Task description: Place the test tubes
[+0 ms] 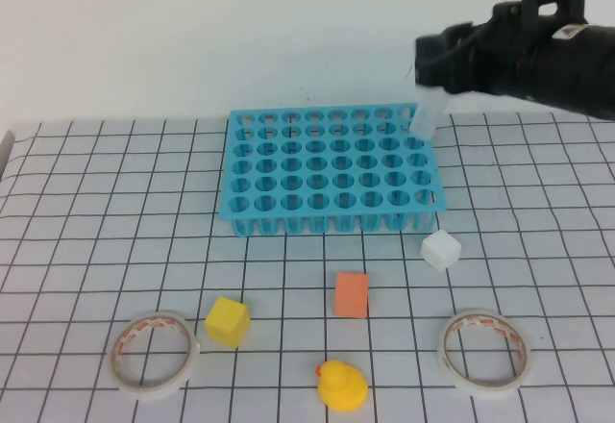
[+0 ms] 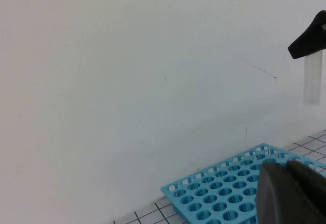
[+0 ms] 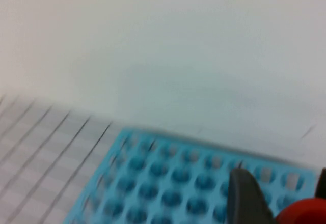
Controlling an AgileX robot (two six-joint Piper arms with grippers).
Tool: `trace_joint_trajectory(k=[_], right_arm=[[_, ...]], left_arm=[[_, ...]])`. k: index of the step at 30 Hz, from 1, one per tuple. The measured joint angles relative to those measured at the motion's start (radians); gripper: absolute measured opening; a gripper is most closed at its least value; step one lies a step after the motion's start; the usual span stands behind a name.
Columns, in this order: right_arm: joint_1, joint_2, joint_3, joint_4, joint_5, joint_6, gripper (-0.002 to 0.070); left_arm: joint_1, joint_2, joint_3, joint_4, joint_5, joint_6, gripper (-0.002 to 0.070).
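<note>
Right claw (image 1: 430, 83), jaws part-closed, pinches the tube (image 1: 426, 115) hanging upright beneath it above the rack (image 1: 332, 168)'s corner. Left claw (image 2: 290, 193), closed and empty, is well apart from the tube.

This looks like a robot-testing lab bench: a white tabletop (image 1: 96, 211) ruled in a black grid, set against a bare white wall (image 1: 192, 29). The black right gripper (image 1: 430, 85) pinches a clear test tube (image 1: 426, 115), and a blue test tube rack (image 1: 327, 168) stands below the jaws. Nearer than the jaws lie practice props: a white cube (image 1: 441, 250), an orange cube (image 1: 352, 294), a yellow cube (image 1: 227, 322), a rubber duck (image 1: 342, 385), a tape roll (image 1: 152, 352) and a second tape roll (image 1: 483, 349).
</note>
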Motion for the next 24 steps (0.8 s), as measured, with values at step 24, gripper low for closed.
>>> trace_joint_trajectory(k=[24], right_arm=[[0.046,0.406,-0.248,-1.774,-0.735,1.519,0.0265]], left_arm=[[0.0,0.0,0.0,-0.001,0.022,0.0,-0.0001]])
